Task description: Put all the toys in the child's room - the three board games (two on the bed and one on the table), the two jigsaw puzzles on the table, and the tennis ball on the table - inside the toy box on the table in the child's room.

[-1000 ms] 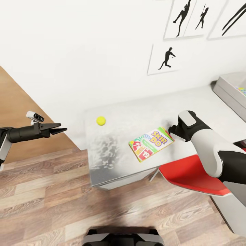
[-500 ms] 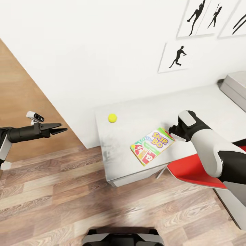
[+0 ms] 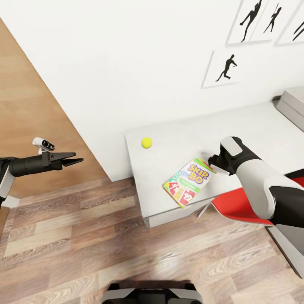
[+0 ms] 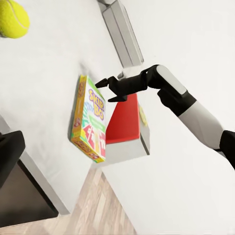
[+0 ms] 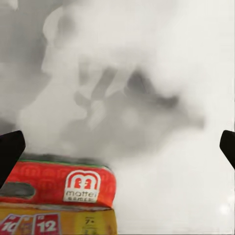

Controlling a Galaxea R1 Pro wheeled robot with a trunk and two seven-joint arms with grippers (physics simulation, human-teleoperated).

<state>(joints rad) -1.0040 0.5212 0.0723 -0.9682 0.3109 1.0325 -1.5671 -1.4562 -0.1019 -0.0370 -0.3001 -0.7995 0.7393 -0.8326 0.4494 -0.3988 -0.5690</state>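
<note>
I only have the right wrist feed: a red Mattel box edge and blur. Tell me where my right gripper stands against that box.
Observer: In the head view the right gripper is open at the far right corner of the SKIP-BO box, which lies flat on the table. I cannot tell whether they touch.
Operator: Now find the tennis ball.
Observer: The tennis ball sits on the table, apart from the box, on its left and nearer the wall.
Operator: And the toy box.
Observer: The toy box is at the table's right end.
</note>
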